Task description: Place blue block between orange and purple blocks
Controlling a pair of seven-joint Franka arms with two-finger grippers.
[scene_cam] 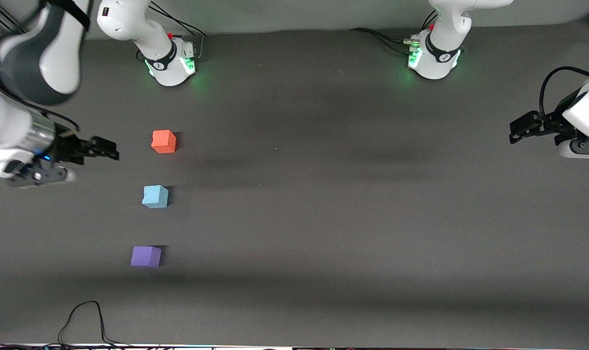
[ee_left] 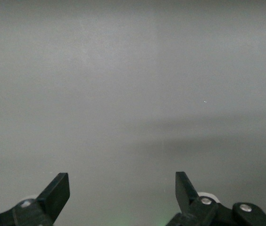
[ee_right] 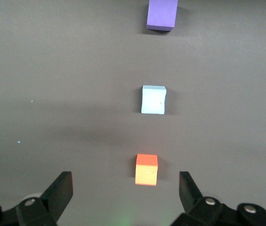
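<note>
Three cubes stand in a row on the dark table toward the right arm's end. The orange block (scene_cam: 164, 141) (ee_right: 146, 169) is farthest from the front camera. The blue block (scene_cam: 155, 196) (ee_right: 153, 100) rests between it and the purple block (scene_cam: 146, 256) (ee_right: 162, 14), which is nearest to the camera. Gaps separate all three. My right gripper (scene_cam: 110, 149) (ee_right: 126, 181) hangs open and empty in the air beside the orange block, apart from it. My left gripper (scene_cam: 517, 131) (ee_left: 122, 181) waits open and empty over bare table at the left arm's end.
The two arm bases (scene_cam: 173, 62) (scene_cam: 434, 57) stand along the table's edge farthest from the front camera. A black cable (scene_cam: 82, 318) loops onto the table at the edge nearest the camera, near the purple block's end.
</note>
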